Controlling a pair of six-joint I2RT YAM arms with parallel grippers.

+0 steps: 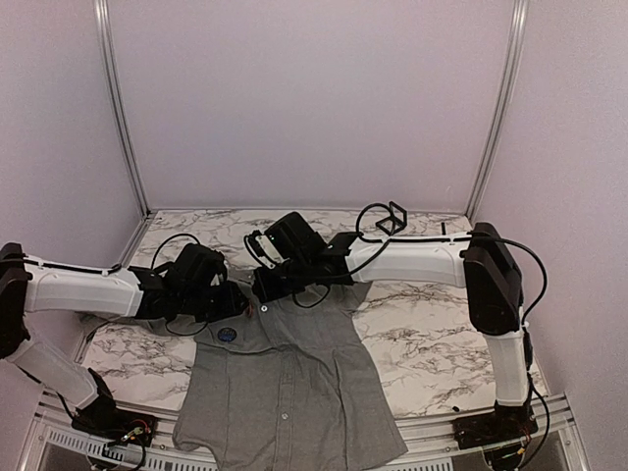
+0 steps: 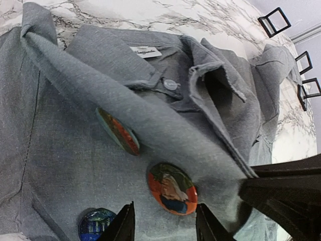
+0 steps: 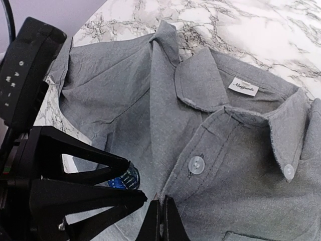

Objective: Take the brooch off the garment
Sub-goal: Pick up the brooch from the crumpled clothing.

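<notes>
The grey garment [image 1: 294,383] lies flat on the marble table, collar towards the back. Three round brooches are pinned near its collar. An orange-and-green brooch [image 2: 172,188] sits just beyond the tips of my left gripper [image 2: 165,227], which is open and straddles it without touching. A second brooch [image 2: 119,131] is half tucked under a raised fold of cloth. A blue brooch [image 2: 96,225] [image 1: 228,335] lies outside the left finger. My right gripper [image 3: 163,218] is shut on the garment's front edge [image 3: 200,145] and holds that fold taut.
Black wire-frame stands [image 2: 274,21] [image 1: 391,218] sit at the back of the marble table [image 1: 422,334]. The left arm's black fingers [image 3: 95,165] crowd close beside my right gripper. Pale walls close in the table on three sides.
</notes>
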